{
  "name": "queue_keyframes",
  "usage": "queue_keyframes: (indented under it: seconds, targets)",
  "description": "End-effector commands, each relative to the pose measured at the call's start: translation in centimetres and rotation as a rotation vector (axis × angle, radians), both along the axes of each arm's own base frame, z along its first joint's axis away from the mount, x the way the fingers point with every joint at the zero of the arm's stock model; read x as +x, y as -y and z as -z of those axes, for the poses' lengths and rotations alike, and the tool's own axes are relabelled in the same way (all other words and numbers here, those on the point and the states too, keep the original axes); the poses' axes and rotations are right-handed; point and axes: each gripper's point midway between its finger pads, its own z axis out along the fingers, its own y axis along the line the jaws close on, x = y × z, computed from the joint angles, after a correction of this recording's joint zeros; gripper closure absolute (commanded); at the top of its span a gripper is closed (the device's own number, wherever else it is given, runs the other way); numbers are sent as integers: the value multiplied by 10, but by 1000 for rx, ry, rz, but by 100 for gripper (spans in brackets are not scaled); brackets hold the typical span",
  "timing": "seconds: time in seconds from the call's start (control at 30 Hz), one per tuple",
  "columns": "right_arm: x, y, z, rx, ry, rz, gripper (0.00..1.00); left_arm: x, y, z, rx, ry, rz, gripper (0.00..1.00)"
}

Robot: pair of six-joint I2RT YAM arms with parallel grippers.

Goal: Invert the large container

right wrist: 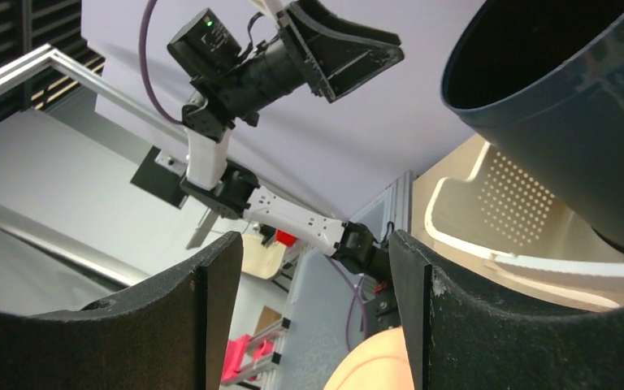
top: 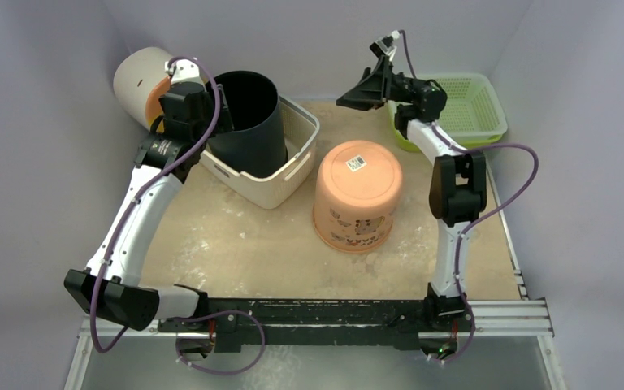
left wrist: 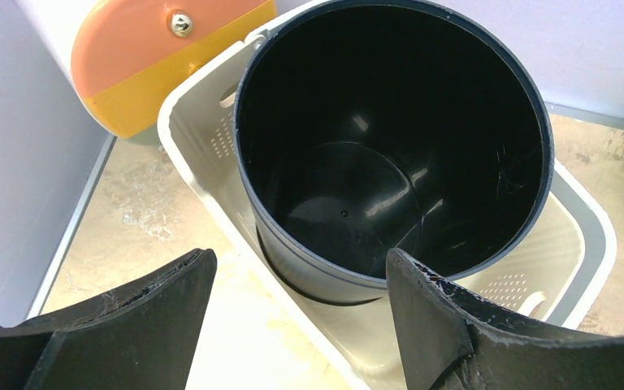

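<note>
Bucket point(left wrist: 390, 154) floor: left wrist only

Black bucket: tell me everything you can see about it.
The black bucket is a tall, smooth cylinder, plastic by its look, glossy and empty inside. It stands mouth up, not yet flipped, inside the white perforated basket, resting on it. The open left pincer faces its mouth.

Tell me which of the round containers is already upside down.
The peach bucket at mid-table: its stickered base faces up. The black bucket stands mouth-up in the cream basket, and the white bin lies on its side.
</note>
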Motion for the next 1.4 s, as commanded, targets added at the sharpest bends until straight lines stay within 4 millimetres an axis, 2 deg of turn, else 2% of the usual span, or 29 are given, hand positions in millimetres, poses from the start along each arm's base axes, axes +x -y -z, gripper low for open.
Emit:
queue_keyframes:
  seconds: [0.0,0.1,0.23,0.3,0.4,0.43,0.6,0.73,0.8,0.87,0.93,1.0,1.17,1.23,1.37]
  targets:
    - [-48,-13,-32,72,379,-34,30,0,4,-20,-39,74,9,23]
    - [-44,-32,-48,60,396,-32,28,0,5,-20,-39,75,11,23]
    - [-15,-60,-61,-12,398,48,23,0,6,-23,-44,79,18,23]
    - [15,-67,-59,-91,393,162,22,-1,5,-25,-42,83,18,23]
    - [57,-66,-34,-262,373,321,22,-4,3,-26,-28,83,13,23]
    - [65,-64,-25,-312,345,360,22,-4,1,-25,-22,81,12,23]
    - [97,-28,21,-610,291,618,21,-8,0,-22,-23,83,10,23]
    - [114,26,51,-905,284,851,15,-9,0,-21,-27,85,13,23]
    - [119,65,61,-1073,282,997,9,-9,1,-20,-27,85,14,23]
    - [115,95,67,-1205,296,1088,1,-9,1,-20,-26,85,17,23]
    - [107,120,59,-1279,326,1171,0,-9,2,-19,-23,80,26,23]
    - [97,136,55,-1328,346,1222,0,-8,5,-16,-24,71,42,22]
    - [72,156,52,-1366,340,1260,0,-6,13,-11,-40,51,72,22]
    - [59,161,56,-1382,312,1248,0,-8,15,-13,-45,52,83,21]
    - [32,175,53,-1411,290,1266,0,-10,16,-16,-29,42,92,21]
